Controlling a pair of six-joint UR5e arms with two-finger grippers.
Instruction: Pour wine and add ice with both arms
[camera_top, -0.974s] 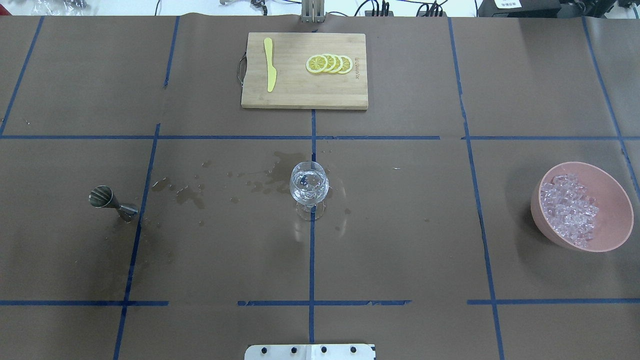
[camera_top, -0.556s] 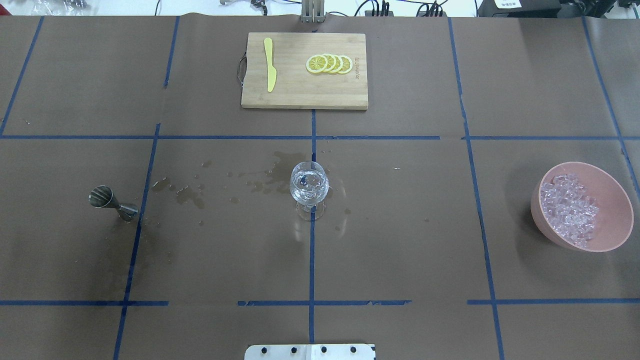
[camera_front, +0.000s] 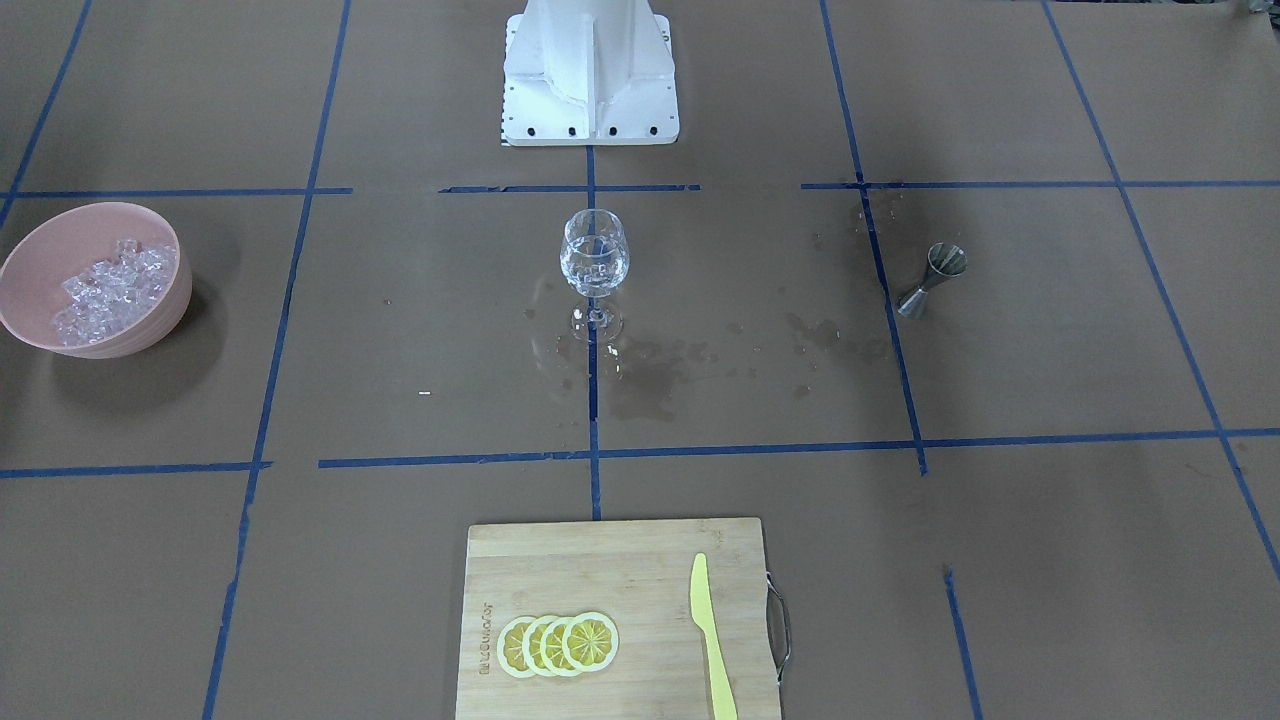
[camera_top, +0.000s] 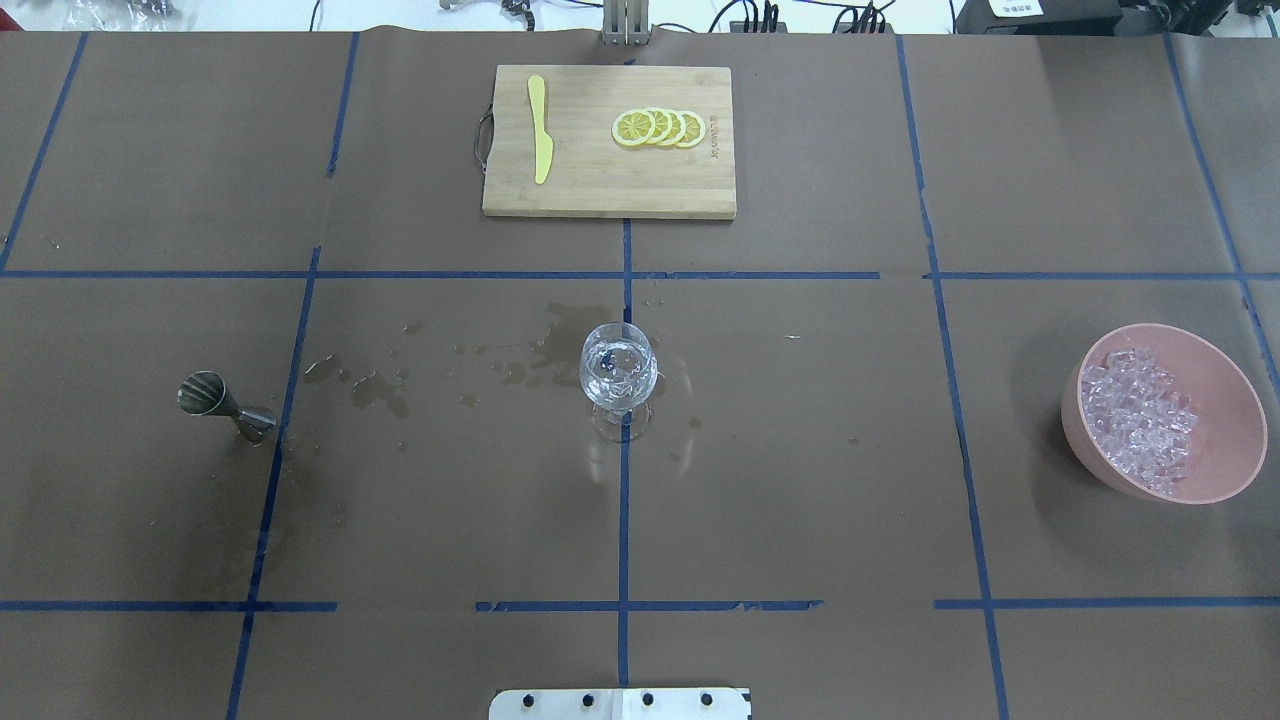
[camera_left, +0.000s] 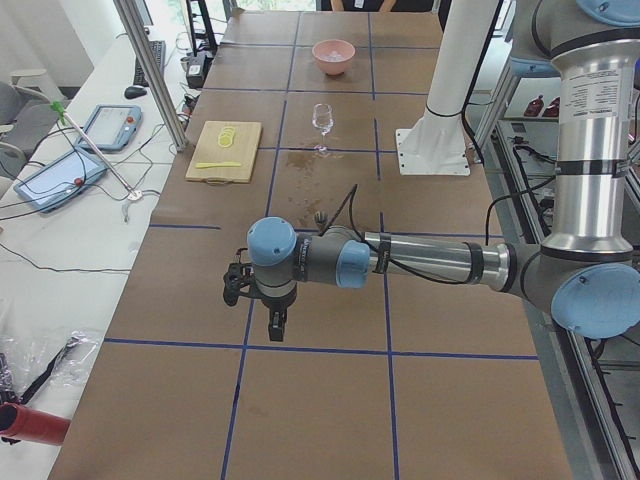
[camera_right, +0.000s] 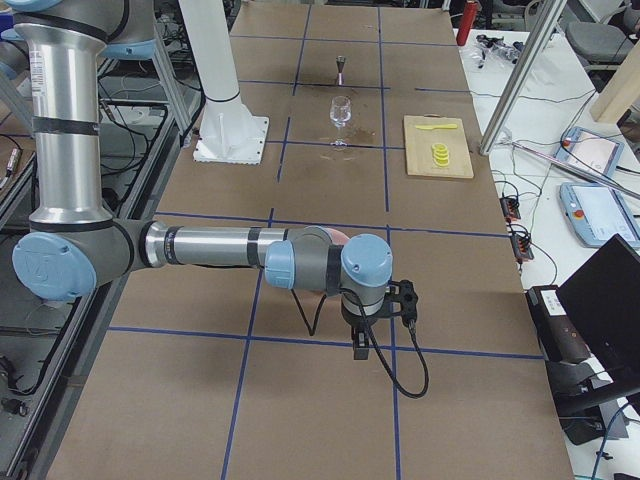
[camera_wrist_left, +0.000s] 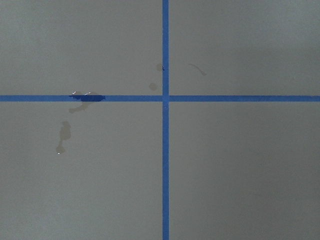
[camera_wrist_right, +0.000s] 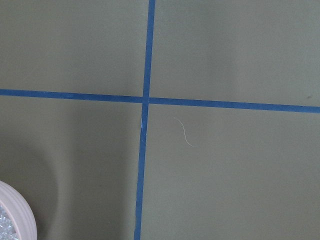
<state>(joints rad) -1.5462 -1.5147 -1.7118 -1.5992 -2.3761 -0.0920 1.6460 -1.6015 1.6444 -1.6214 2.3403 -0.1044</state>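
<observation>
Left fingers (camera_left: 275, 322) and right fingers (camera_right: 360, 340) hang over the bench (camera_left: 330, 400); I cannot tell their spread. Far from both, the glass (camera_top: 618, 372) holds wine (camera_top: 620, 386) and ice (camera_top: 612, 360). The ice bowl (camera_top: 1235, 430) sits beside the right fingers.

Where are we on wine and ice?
Looks finished. Done: the glass holds ice cubes; the wine is too clear to confirm. The jigger stands alone. In hand: nothing; the left gripper and right gripper hang near the table ends, away from the glass. Left: nothing apparent.
</observation>
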